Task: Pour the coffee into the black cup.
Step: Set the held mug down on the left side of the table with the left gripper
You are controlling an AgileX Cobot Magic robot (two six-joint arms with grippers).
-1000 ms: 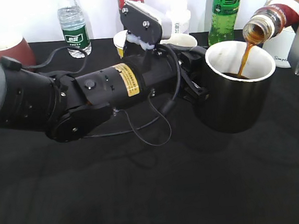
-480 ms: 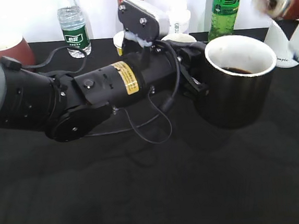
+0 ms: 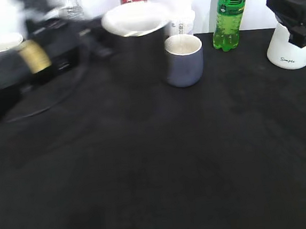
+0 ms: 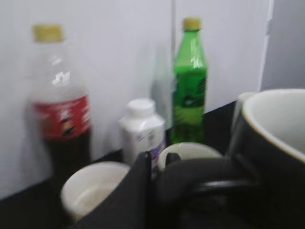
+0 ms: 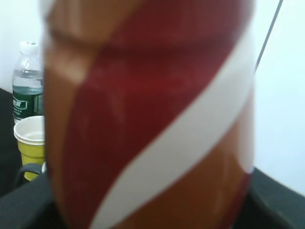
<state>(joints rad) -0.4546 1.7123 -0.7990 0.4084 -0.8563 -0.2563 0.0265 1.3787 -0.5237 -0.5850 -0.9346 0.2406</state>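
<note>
Grip: left gripper (image 4: 157,191) clamps handle of the black cup (image 3: 136,41), blurred, back-left beside grey-blue mug (image 3: 183,60) | right gripper (image 3: 295,19), jaws hidden, probably closed on the coffee (image 5: 147,114), upright far right | step: pour looks done | next: you set cup down level, release.

The coffee bottle (image 5: 147,114) wears a wrap of orange-brown, deep red and a slanting white stripe. The black cup (image 3: 136,41) is matte black with a white inside, beside a grey-blue mug (image 3: 183,60) on the black desk (image 3: 163,167). Behind stand a bright green soda bottle (image 4: 189,81) with a yellow cap, a dark cola bottle (image 4: 61,105) with a red label, and a white jar (image 4: 142,130).
</note>
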